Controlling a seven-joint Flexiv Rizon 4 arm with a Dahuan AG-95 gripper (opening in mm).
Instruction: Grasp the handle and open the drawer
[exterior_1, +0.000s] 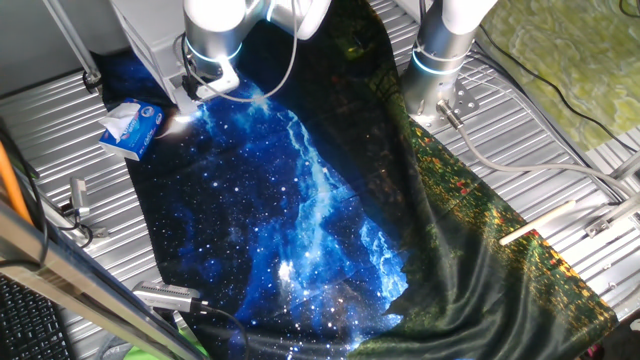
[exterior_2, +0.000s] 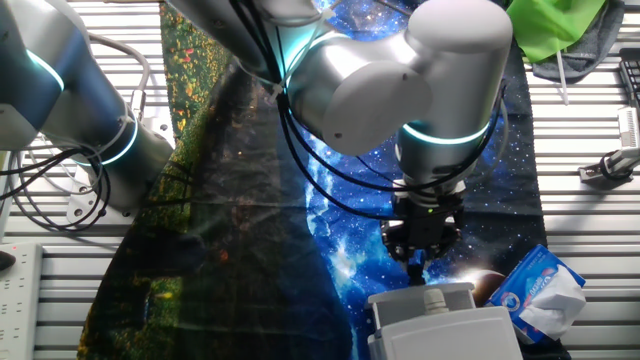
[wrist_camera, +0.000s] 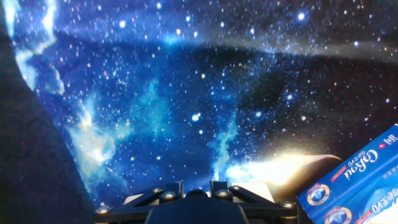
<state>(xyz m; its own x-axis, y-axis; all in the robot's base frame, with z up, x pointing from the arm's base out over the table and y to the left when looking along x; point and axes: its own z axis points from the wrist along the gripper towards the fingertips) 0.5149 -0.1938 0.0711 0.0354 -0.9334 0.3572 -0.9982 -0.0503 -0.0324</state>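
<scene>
Drawer (exterior_2: 432, 302) in pale boxy unit at galaxy-cloth (exterior_1: 280, 200) edge, gripper (exterior_2: 420, 262) poised just above its small handle (exterior_2: 434, 299), jaws only slightly open; risk of slipping off knob or nudging nearby carton (exterior_2: 538, 290).

The tissue box (exterior_2: 540, 292) stands just beside the drawer unit (exterior_2: 445, 325), crowding that flank. The gripper (exterior_2: 420, 262) hangs right at the unit's front edge. Ahead, the starry cloth (exterior_1: 280, 210) on the bench (exterior_1: 560, 140) lies open and unobstructed.
</scene>
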